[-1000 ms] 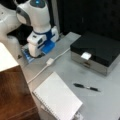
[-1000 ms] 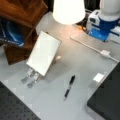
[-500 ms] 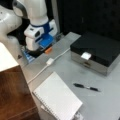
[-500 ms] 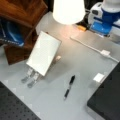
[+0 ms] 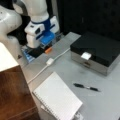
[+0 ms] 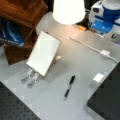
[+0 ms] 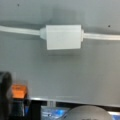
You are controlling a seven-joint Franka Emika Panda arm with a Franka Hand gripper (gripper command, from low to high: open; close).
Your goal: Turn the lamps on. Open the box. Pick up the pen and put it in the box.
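Cream-white and glowing, the lamp shade [image 6: 68, 10] is lit at a front view's top and throws a warm patch on the grey table [image 6: 75, 62] beneath it. The box [image 5: 96, 51] sits closed at a front view's right, black lid down over silver-grey sides, with a small white tab [image 5: 86, 55] on the front edge above the latch; its dark corner [image 6: 107, 100] also shows at a front view's bottom right. The pen [image 5: 86, 87] lies flat on the table in front of the box, well apart from it, and appears too in the other view [image 6: 69, 86].

A white cable with an inline switch [image 5: 49, 61] runs across the table; the wrist view shows that switch [image 7: 63, 36] straight below the camera. The gripper [image 5: 43, 48] hangs over the table's far left edge, near the switch; its fingers are apart. A spiral notebook [image 5: 57, 97] stands propped near the pen. A small orange part [image 5: 48, 50] sits by the gripper.
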